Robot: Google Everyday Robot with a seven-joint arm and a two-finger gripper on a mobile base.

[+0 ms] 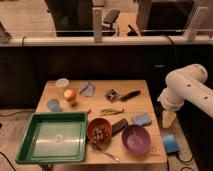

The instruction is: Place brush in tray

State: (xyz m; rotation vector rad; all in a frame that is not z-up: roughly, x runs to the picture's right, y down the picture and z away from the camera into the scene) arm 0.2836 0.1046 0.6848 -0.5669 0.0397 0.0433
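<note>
The brush (121, 95) lies on the far middle of the wooden table (142, 107), its dark-grey head to the left and its slim black handle pointing right. The green tray (52, 138) with a paler bottom sits at the table's front left, nothing in it. My white arm (186, 92) hangs beyond the table's right edge. My gripper (168, 119) points down beside that edge, well right of the brush and far from the tray, holding nothing.
On the table: a purple bowl (136, 138), a brown bowl (100, 130) with small items, a flat black block (119, 126), a blue sponge (142, 119), a yellow-green piece (111, 111), an orange fruit (70, 94), a white cup (62, 84), a spoon (106, 152). A blue object (170, 143) lies right.
</note>
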